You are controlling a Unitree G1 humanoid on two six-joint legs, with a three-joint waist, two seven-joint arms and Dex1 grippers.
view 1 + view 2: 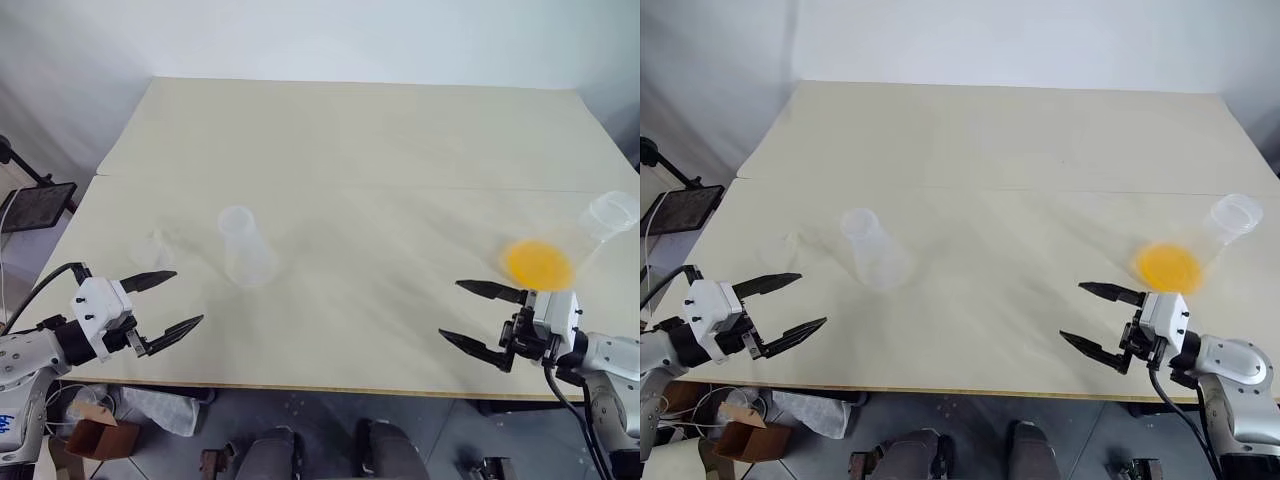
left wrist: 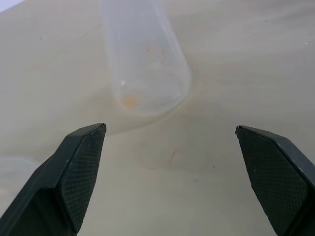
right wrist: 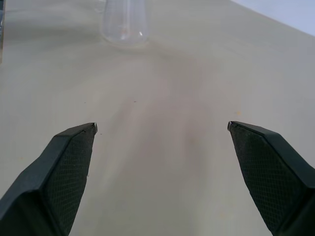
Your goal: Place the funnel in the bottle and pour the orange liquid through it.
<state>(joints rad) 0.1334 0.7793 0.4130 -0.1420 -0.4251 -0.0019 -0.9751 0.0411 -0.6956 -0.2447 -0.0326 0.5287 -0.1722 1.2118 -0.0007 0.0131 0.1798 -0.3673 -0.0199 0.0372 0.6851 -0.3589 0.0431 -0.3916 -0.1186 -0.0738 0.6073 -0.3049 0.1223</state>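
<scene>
Nothing done yet, judging by how things lie. Both steps left: seating the funnel, then pouring.

Left gripper (image 1: 168,303) hovering over the near left edge of the table (image 1: 380,140), fingers spread wide, empty. Bottle (image 1: 243,247) upright, ahead of that gripper and a little toward the table's middle, apart from it; neck bare, no funnel on it. Seen between the spread fingers (image 2: 74,172) in the left wrist view, well clear of both tips. Funnel (image 1: 152,246) a faint clear shape on the table just ahead of the left gripper, beside the bottle on its outer side; too pale to make out whether upright or tipped.

Right gripper (image 1: 482,317) over the near right edge, fingers likewise spread, holding nothing. Flask (image 1: 600,222) just ahead of it and slightly outward, close to the upper fingertip but not touching. Orange liquid (image 1: 540,264) a shallow bright pool in the flask's wide base, all of it unpoured.

Likely next: left gripper forward onto the funnel, a light pinch on the rim, lift, then stem down into the bottle's neck. Only after that, right gripper around the flask's neck for the pour. Risk worth noting: clear plastic, hard to place a grip on.
</scene>
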